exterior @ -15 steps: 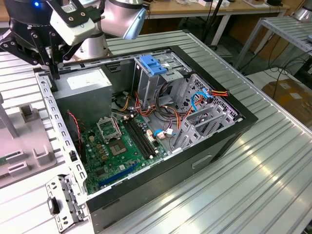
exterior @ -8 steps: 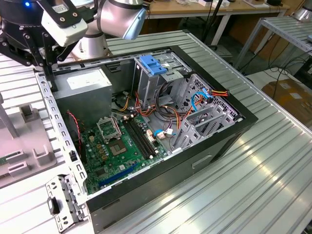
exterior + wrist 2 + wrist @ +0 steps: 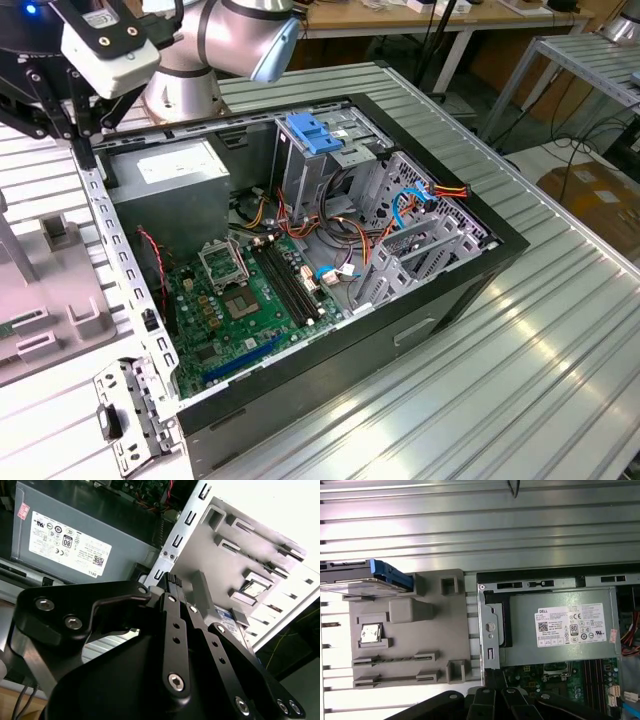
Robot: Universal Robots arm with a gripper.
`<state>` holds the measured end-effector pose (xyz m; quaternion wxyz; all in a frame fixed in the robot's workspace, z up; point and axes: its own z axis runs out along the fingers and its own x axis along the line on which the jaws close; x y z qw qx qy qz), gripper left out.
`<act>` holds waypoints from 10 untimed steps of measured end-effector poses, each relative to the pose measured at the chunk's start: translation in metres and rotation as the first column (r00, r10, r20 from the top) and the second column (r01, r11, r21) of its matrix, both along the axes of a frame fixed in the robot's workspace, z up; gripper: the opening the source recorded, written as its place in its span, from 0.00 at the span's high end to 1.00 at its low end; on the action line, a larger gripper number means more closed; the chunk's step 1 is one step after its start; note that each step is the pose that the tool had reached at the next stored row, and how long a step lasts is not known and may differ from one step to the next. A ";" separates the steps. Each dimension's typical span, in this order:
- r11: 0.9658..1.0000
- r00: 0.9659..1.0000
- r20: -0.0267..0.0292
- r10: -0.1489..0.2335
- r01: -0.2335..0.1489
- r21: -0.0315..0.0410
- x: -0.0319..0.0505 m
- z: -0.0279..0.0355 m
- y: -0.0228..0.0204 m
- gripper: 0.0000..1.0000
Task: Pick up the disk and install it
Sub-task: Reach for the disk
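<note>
Frankly, much of the disk [image 3: 362, 580] is cut off. In the first wrist view it sits at a corner of the grey holder plate [image 3: 405, 630] on the side away from the computer case [image 3: 500, 240], and it runs out past the picture's edge. I see just a strip of its grey metal face and one blue rail. Whether it lies flat or leans in its slot I cannot tell.

In the second wrist view my own black linkage stands in front of a large share of the scene and hides the near part of the plate.

My claw [image 3: 173, 580] is narrow, the jaws drawn together with nothing between them. It hangs over the case's rim beside the power-supply box [image 3: 560, 625], well apart from the disk.

A small silvery square part [image 3: 370, 632] rests on the plate among its raised slots and posts. The plate lies just beside the open case on the ribbed metal worktop [image 3: 500, 400].

Inside the case, the power-supply box with its white label fills the corner nearest the plate, and the green motherboard [image 3: 240, 300] lies next to it. A tangle of orange, red and blue cables [image 3: 340, 240] crosses the middle. A blue bracket [image 3: 315, 135] tops the metal drive cage [image 3: 430, 235] on the far side from the plate. The cables and cage walls screen whatever lies beneath them.
</note>
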<state>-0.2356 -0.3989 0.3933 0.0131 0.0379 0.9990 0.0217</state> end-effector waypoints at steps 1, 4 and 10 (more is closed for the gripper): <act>1.000 1.000 0.000 0.000 0.000 0.000 -0.0021 0.0000 0.0000 0.89; 1.000 1.000 0.000 0.000 0.000 0.000 -0.0057 0.0000 0.0000 0.89; 1.000 1.000 0.000 0.000 0.000 0.000 -0.0135 -0.0001 0.0000 0.89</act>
